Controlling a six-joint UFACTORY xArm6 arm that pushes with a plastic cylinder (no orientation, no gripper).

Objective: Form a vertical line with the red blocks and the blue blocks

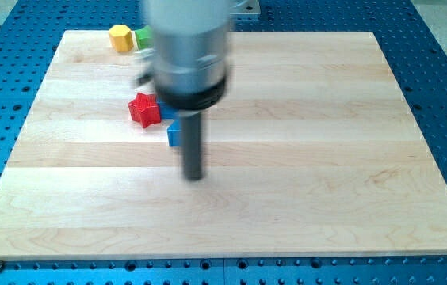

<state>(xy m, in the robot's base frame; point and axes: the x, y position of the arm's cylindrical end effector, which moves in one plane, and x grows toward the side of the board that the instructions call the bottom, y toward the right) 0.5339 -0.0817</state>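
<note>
A red star-shaped block (145, 109) lies on the wooden board (326, 158) left of centre. A blue block (174, 134) sits just below and right of it, partly hidden behind my rod, so its shape is unclear. My tip (195, 176) is moving fast just over the board below and slightly right of the blue block, close to it. The arm's grey body hides the board above the red block. A second blue block is partly visible just right of the red block.
A yellow block (120, 37) and a green block (142, 36) sit side by side at the board's top left corner, the green one partly hidden by the arm. A blue perforated table (445, 95) surrounds the board.
</note>
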